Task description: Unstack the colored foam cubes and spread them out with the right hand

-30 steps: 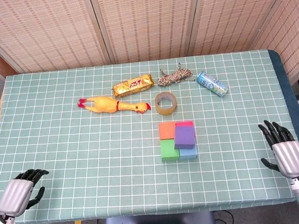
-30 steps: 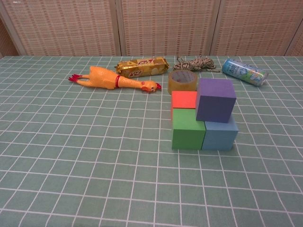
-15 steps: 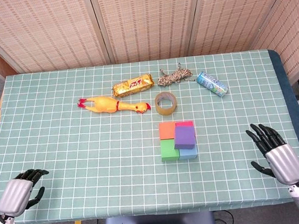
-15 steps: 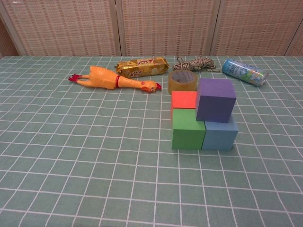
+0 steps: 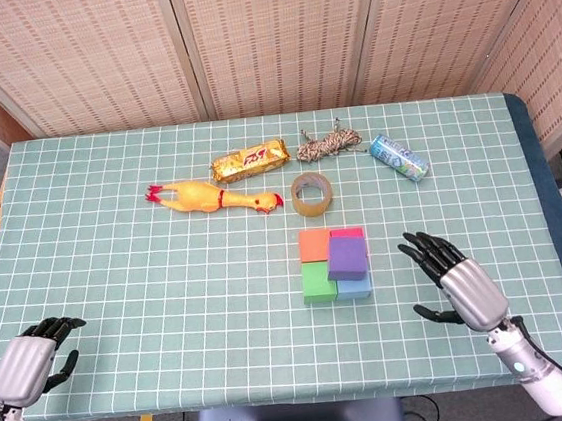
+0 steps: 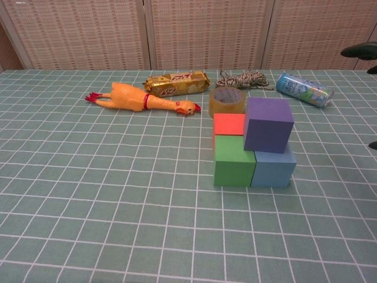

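i'm on the approach: my right hand (image 5: 457,285), fingers spread and empty, hovers right of the purple cube (image 5: 346,257). next i reach left and grip it.

A purple foam cube (image 6: 268,124) sits on a blue foam cube (image 6: 273,168), with a green foam cube (image 6: 234,161) touching its left and an orange foam cube (image 6: 228,125) behind that. Behind them lies a roll of clear tape (image 6: 227,101); a yellow rubber chicken (image 6: 141,99) lies to its left.

Head view looks steeply down over the whole table (image 5: 114,248); chest view sits low, near, sharing its middle.
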Action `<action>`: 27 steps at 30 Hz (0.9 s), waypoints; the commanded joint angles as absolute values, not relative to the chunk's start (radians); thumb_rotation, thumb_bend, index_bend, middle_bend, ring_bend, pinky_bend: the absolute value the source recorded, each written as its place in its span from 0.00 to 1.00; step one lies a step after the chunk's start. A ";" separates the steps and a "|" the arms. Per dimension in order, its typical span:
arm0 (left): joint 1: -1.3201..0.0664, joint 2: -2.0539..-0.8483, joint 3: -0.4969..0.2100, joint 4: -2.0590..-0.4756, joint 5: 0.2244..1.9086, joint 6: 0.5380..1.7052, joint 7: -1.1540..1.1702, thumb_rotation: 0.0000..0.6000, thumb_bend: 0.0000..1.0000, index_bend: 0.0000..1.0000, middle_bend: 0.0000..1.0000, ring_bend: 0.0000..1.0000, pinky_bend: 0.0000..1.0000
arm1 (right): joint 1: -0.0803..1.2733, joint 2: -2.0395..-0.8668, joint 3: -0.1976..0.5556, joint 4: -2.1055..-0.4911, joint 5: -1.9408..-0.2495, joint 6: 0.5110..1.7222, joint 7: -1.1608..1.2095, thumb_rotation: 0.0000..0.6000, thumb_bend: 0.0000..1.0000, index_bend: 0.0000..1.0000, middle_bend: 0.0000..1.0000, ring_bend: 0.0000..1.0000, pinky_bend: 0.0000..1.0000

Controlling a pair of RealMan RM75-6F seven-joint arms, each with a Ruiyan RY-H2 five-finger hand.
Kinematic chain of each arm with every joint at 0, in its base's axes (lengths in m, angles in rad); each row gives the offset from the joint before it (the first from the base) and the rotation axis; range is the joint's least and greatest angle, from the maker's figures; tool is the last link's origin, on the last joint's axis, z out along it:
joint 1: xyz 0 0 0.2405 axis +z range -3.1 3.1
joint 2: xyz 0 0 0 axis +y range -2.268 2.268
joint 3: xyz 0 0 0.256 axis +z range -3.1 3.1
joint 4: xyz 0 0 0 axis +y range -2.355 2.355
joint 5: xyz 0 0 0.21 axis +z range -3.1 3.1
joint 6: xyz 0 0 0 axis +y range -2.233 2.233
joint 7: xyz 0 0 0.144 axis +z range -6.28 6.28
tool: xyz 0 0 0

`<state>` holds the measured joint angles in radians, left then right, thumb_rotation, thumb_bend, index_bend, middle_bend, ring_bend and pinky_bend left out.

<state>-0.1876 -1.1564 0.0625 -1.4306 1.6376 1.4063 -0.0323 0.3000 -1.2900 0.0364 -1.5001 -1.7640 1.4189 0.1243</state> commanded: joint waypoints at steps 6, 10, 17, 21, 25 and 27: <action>-0.188 -1.156 0.063 -1.434 1.640 1.404 -0.027 1.00 0.46 0.31 0.34 0.30 0.47 | 0.418 -1.357 0.112 -1.530 -1.642 1.244 -0.003 1.00 0.06 0.00 0.00 0.00 0.14; -0.188 -1.155 0.065 -1.434 1.645 1.406 -0.028 1.00 0.46 0.31 0.34 0.30 0.47 | 0.444 -1.380 0.119 -1.532 -1.627 1.217 -0.021 1.00 0.06 0.00 0.00 0.00 0.14; -0.187 -1.153 0.064 -1.433 1.644 1.408 -0.032 1.00 0.47 0.31 0.34 0.30 0.47 | 0.493 -1.432 0.154 -1.502 -1.569 1.170 -0.065 1.00 0.06 0.00 0.00 0.00 0.15; -0.185 -1.153 0.064 -1.433 1.648 1.414 -0.032 1.00 0.46 0.31 0.34 0.30 0.47 | 0.524 -1.463 0.181 -1.476 -1.512 1.129 -0.098 1.00 0.06 0.00 0.00 0.00 0.17; -0.186 -1.153 0.064 -1.432 1.646 1.411 -0.034 1.00 0.47 0.31 0.34 0.30 0.47 | 0.553 -1.474 0.193 -1.471 -1.450 1.065 -0.097 1.00 0.06 0.00 0.00 0.00 0.17; -0.186 -1.152 0.063 -1.432 1.645 1.410 -0.037 1.00 0.47 0.31 0.34 0.30 0.47 | 0.561 -1.474 0.192 -1.475 -1.441 1.052 -0.088 1.00 0.06 0.00 0.00 0.00 0.17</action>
